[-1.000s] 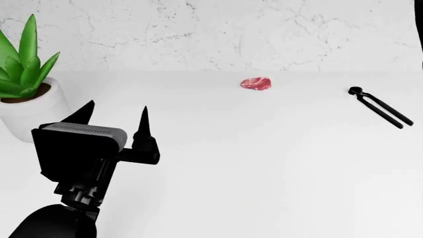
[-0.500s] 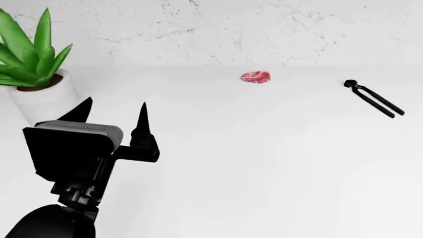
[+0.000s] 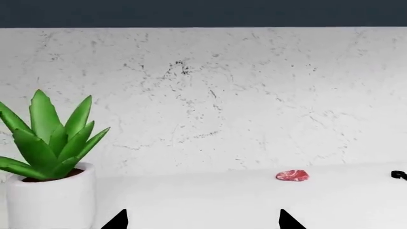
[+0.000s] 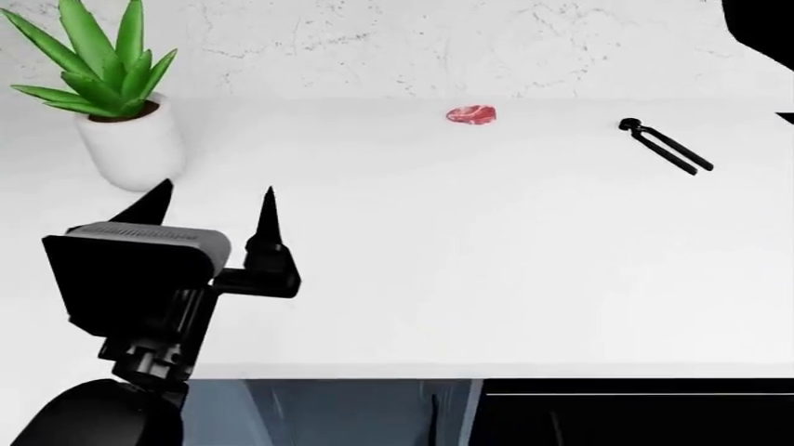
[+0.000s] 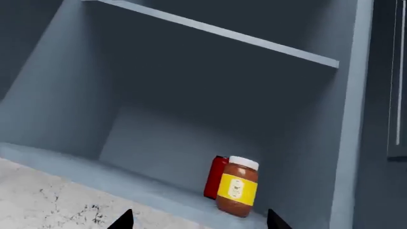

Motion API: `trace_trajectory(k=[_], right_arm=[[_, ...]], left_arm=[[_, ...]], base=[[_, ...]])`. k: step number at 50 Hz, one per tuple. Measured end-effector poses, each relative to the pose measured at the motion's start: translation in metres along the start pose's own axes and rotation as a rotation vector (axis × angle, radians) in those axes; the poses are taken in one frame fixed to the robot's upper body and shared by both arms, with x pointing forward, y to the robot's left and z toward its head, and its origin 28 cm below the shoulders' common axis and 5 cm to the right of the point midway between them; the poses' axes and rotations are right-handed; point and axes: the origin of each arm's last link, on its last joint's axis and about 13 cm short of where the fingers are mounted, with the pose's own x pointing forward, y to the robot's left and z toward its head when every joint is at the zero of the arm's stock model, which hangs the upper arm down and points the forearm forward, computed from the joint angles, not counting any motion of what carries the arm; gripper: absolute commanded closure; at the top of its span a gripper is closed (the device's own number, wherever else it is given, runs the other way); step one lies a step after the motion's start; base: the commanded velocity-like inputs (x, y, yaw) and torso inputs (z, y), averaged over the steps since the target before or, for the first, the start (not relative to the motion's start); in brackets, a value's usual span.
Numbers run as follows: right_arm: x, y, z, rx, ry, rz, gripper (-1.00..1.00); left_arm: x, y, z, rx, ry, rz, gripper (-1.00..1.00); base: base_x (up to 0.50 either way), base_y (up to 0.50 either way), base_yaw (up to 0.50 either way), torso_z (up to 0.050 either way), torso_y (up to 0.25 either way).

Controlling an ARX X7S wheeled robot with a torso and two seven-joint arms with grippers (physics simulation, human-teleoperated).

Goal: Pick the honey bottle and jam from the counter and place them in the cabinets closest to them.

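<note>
The honey bottle (image 5: 237,186) stands upright on the bottom shelf of an open blue-gray cabinet (image 5: 190,95). I see it through my right wrist camera. Its white cap is on top and its yellow label faces me. The jam (image 5: 216,177) is right behind it, touching or almost touching, and I see only a strip of red, so its lid is hidden from me. Both sit near the cabinet's side wall. Another shelf runs across higher up.

My right claw (image 5: 198,218) shows only its two dark tips. They are wide apart and hold nothing. They hang in front of the shelf, not touching the bottle.

My left claw (image 4: 211,214) is over the counter (image 4: 496,260), at about 8 o'clock in my head view. Its two pointed tips (image 3: 118,220) stand apart and nothing is between them.

On the white counter, a pink piece of meat (image 4: 471,114) lies at 12 o'clock, near the back wall. Black tongs (image 4: 664,146) lie at about 2 o'clock. A green plant in a white pot (image 4: 125,121) stands at about 10 o'clock, beyond my left claw.
</note>
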Motion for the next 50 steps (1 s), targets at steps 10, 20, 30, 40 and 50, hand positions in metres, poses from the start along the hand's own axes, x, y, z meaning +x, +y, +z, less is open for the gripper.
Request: trace_trajectory(k=[10,20,30,40,50], right_arm=[[-0.071,0.020,-0.063,0.047,0.076,0.014,-1.00],[-0.139,0.040,-0.113,0.114,0.171,-0.011,-1.00],[-0.186,0.052,-0.147,0.141,0.251,-0.055,-1.00],[-0.212,0.056,-0.161,0.148,0.291,-0.074,-1.00],[-0.227,0.058,-0.168,0.163,0.317,-0.091,-1.00]], left_arm=[[-0.001,0.001,0.003,-0.006,-0.006,0.019,-1.00],[-0.003,0.004,0.007,0.005,-0.015,0.032,-1.00],[-0.005,0.004,0.008,0.003,-0.020,0.042,-1.00],[-0.006,0.004,0.008,0.002,-0.019,0.051,-1.00],[-0.005,0.004,0.007,-0.005,-0.019,0.055,-1.00]], base=[[0.00,-0.01,0.00,0.000,0.000],[0.00,-0.42,0.00,0.000,0.000],[0.00,-0.50,0.00,0.000,0.000],[0.00,-0.50,0.00,0.000,0.000],[0.00,-0.50,0.00,0.000,0.000]])
